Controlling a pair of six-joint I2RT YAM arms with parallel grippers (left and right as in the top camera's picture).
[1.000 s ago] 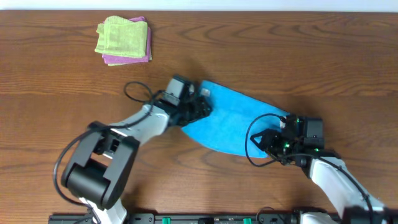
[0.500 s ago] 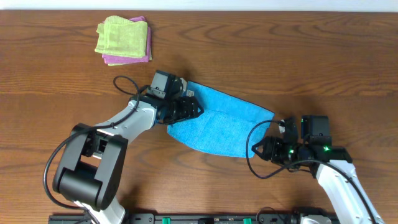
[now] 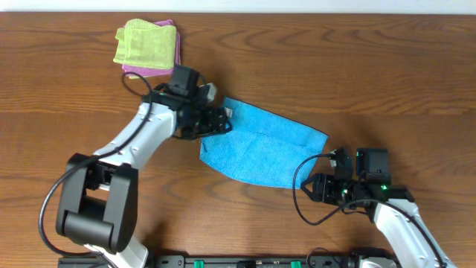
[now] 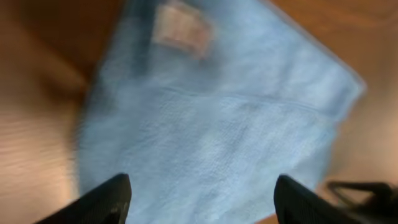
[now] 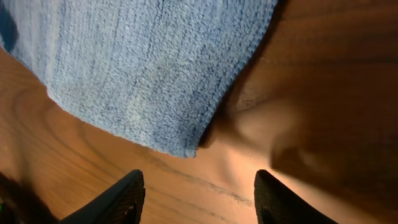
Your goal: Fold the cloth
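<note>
The sky-blue cloth [image 3: 260,145] lies folded into a slanted band in the middle of the wooden table, a small white label [image 4: 181,30] at its upper left corner. My left gripper [image 3: 220,121] hovers open at that left end, with the cloth [image 4: 217,124] spread below its empty fingers. My right gripper [image 3: 318,186] is open just off the lower right corner, which hangs into the right wrist view as a blue point [image 5: 180,146]. Bare wood shows between the right fingers [image 5: 127,199].
A light green folded cloth [image 3: 145,43] sits on a pink one [image 3: 177,56] at the back left, close behind the left arm. Black cables loop beside both wrists. The arm bases stand along the front edge.
Both grippers have let go and backed off the cloth: the left up and left toward the green cloth, the right down toward the front edge. The cloth now lies flat in its fold.
</note>
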